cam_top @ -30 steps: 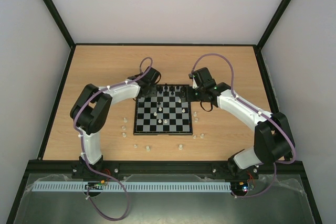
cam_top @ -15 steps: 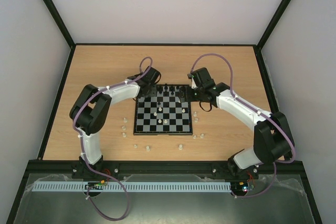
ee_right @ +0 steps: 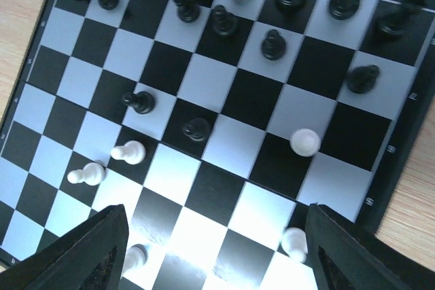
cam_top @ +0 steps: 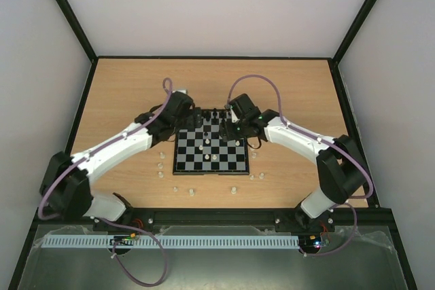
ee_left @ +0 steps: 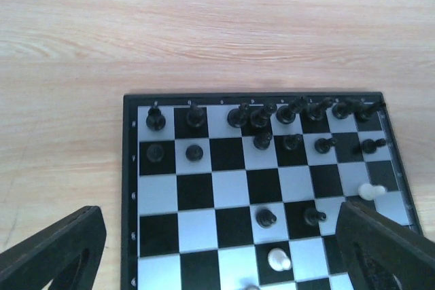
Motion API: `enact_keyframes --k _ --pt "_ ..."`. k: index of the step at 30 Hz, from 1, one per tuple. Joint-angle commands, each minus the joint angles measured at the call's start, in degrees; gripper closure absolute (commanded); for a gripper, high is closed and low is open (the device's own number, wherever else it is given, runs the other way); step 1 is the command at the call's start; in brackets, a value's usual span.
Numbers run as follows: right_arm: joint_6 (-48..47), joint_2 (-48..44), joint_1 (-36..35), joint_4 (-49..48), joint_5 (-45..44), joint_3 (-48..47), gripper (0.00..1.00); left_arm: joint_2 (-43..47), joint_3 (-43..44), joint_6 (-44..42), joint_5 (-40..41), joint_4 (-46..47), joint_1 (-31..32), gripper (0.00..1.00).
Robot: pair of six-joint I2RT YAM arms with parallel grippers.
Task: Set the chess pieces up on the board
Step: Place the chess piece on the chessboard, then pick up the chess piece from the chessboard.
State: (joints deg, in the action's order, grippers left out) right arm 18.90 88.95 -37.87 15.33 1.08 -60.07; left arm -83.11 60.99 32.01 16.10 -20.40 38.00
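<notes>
Chess pieces (ee_right: 304,142): prob. light, rigid, slick plastic, tip easily; pinch at neck. L jaws, R jaws wide, empty, above board (ee_left: 194,191).

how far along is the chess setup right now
Partly done. Most black pieces stand on the board's far two rows, though two black pawns sit mid-board. In hand: nothing; the left pincer and right pincer hover open over it. Left: white pieces stand scattered mid-board and more wait on the table.
</notes>
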Motion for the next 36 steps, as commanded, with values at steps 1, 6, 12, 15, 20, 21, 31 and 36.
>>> enact_keyframes --k 1,6,12,15,20,21,31,36 --pt "-0.7 2.8 -1.6 2.4 -0.9 -3.6 0.3 7.1 -5.0 1.0 0.5 -0.9 0.6 0.01" --pt "-0.3 5.8 -2.5 2.9 -1.1 -5.5 0.4 11.5 -7.2 1.4 1.0 -2.0 0.6 0.0" --pt "0.0 9.6 -3.3 4.2 -1.8 -7.6 0.53 12.3 -8.1 1.5 0.8 -2.0 0.7 0.01" --pt "-0.1 11.3 -3.6 4.7 -2.0 -8.6 0.55 12.4 -8.3 1.6 0.8 -1.9 0.6 0.0" --pt "-0.3 13.9 -4.4 5.3 -2.1 -10.6 0.6 12.3 -8.4 1.6 1.0 -1.9 0.7 0.0" --pt "-0.3 14.4 -4.5 5.3 -2.2 -11.0 0.61 12.3 -8.4 1.7 1.0 -1.9 0.6 0.01" --pt "0.1 19.5 -5.2 7.2 -5.0 -15.0 0.69 12.6 -8.8 1.7 0.8 -1.6 0.7 0.0" --pt "0.1 21.1 -5.2 7.6 -6.9 -16.1 0.73 13.6 -9.1 1.8 0.5 -1.6 0.7 0.0"
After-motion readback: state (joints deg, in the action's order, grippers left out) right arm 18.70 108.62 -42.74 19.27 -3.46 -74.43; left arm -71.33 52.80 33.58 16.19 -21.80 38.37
